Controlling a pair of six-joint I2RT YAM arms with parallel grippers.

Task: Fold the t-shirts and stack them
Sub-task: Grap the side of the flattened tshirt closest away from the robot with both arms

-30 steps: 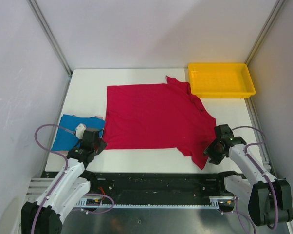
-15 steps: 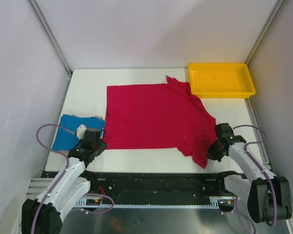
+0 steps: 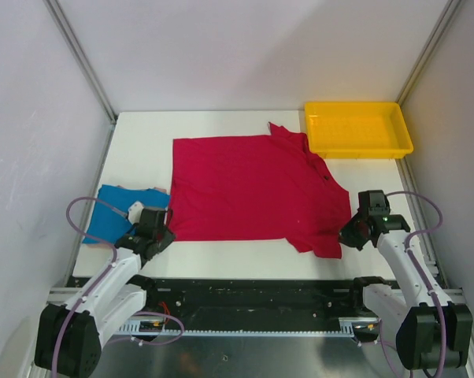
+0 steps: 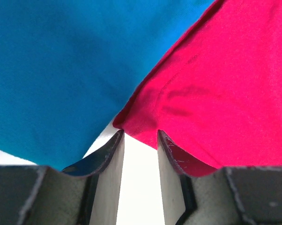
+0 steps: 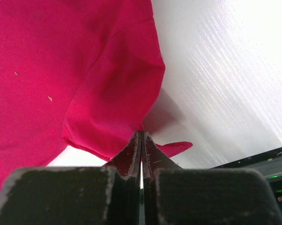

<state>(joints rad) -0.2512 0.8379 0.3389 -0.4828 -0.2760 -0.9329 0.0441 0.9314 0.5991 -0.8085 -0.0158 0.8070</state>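
The crimson red t-shirt [image 3: 253, 189] lies spread flat across the middle of the table, collar toward the right. My right gripper [image 3: 349, 235] is shut on its near right sleeve, and the cloth [image 5: 108, 103] bunches up at the pinched tips [image 5: 142, 136]. The bright blue t-shirt [image 3: 115, 211] lies folded at the near left, its edge under the red hem. My left gripper [image 3: 160, 232] is open at the red shirt's near left corner. In the left wrist view that corner [image 4: 145, 117] lies just ahead of the fingertips [image 4: 140, 136], with blue cloth [image 4: 52, 70] to the left.
A yellow plastic tray [image 3: 312, 130] stands at the back right corner. White walls and metal posts close in the table on three sides. White tabletop [image 5: 225, 70] shows right of the sleeve, and the black rail [image 3: 253, 291] runs along the near edge.
My right gripper has shut on the red sleeve and drawn it up and back, so the sleeve's tip no longer reaches the near edge. The left arm shifted only slightly.
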